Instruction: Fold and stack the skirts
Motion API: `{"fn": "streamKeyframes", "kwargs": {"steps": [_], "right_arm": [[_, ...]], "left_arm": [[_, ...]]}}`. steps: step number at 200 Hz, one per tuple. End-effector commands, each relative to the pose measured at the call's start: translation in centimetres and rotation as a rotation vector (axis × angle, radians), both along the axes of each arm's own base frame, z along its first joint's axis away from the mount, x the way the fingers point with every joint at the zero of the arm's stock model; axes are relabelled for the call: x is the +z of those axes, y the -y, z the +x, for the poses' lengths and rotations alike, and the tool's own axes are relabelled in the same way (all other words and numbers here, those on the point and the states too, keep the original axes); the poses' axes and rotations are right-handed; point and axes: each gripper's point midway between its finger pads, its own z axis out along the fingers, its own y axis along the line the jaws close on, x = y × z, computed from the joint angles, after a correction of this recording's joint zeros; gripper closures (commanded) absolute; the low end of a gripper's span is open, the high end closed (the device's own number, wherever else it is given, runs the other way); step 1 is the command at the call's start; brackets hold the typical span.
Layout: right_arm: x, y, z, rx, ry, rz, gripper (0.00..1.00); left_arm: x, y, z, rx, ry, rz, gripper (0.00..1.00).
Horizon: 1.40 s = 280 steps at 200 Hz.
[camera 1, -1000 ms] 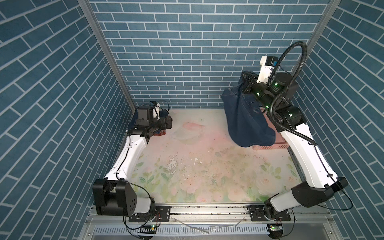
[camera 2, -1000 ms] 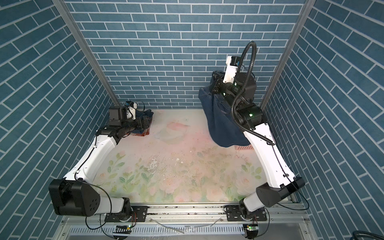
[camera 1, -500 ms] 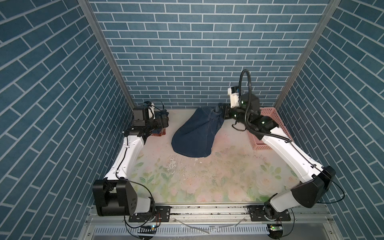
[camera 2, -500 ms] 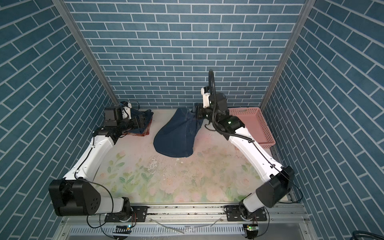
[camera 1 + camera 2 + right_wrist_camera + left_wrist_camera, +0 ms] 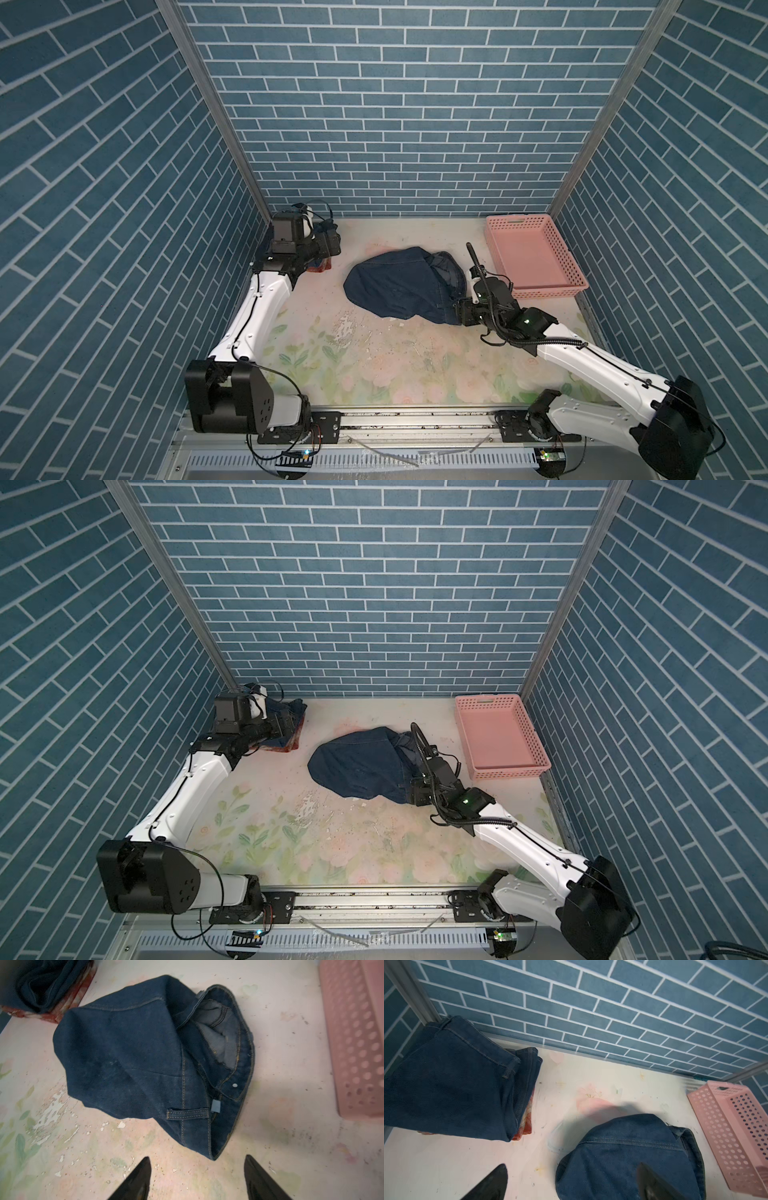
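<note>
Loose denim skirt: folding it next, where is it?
The skirt lies at centre in both top views, between the stack at left and the basket at right.

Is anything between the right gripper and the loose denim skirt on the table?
Nothing visible. The right gripper stands open just short of the denim skirt, with only bare table between them; the basket sits aside.

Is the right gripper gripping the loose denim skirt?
No. In the right wrist view the right gripper stands partly open, neither finger pressing on the loose denim skirt.
</note>
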Motion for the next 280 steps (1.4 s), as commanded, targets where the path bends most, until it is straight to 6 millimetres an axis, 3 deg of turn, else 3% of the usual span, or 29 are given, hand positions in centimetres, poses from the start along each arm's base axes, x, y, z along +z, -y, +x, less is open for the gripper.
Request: {"fn": "streamKeyframes", "kwargs": {"steps": [1, 43, 90, 125, 167, 188, 211, 224, 241, 280], "right_arm": [[-0.2, 2.1, 0.9, -0.14, 0.009, 0.016, 0.31], [-0.9, 3.8, 2.0, -0.201, -0.056, 0.136, 0.34], [-4.5, 3.5, 3.6, -0.186, -0.154, 0.18, 0.34], [-7.2, 3.0, 5.4, -0.183, -0.212, 0.18, 0.31], [-9.8, 2.6, 8.0, -0.205, -0.224, 0.178, 0.31], [-10.8, 2.0, 9.2, -0.21, -0.228, 0.195, 0.34], [-12.0, 1.1, 10.4, -0.215, -0.237, 0.219, 0.44], [-11.9, -0.1, 10.8, -0.184, -0.239, 0.274, 0.58], [-10.9, -0.6, 11.8, -0.166, -0.217, 0.277, 0.99], [-3.7, -0.9, 13.3, -0.088, -0.074, 0.247, 1.0]], "left_arm": [[-1.4, 3.5, -0.9, -0.101, -0.045, 0.089, 0.03], [-3.5, 12.1, -3.9, -0.356, -0.049, 0.299, 0.03], [-6.4, 16.7, -5.4, -0.489, -0.11, 0.42, 0.03], [-6.6, 18.0, -6.6, -0.524, -0.11, 0.445, 0.02], [-4.6, 18.1, -7.2, -0.528, -0.048, 0.399, 0.0], [-4.2, 18.2, -7.3, -0.53, -0.039, 0.385, 0.0], [-4.0, 18.1, -7.4, -0.53, -0.037, 0.389, 0.0], [-4.0, 17.9, -7.3, -0.522, -0.036, 0.401, 0.0], [-4.0, 17.8, -7.3, -0.517, -0.035, 0.408, 0.0], [-3.6, 17.5, -6.6, -0.491, -0.015, 0.401, 0.0]]}}
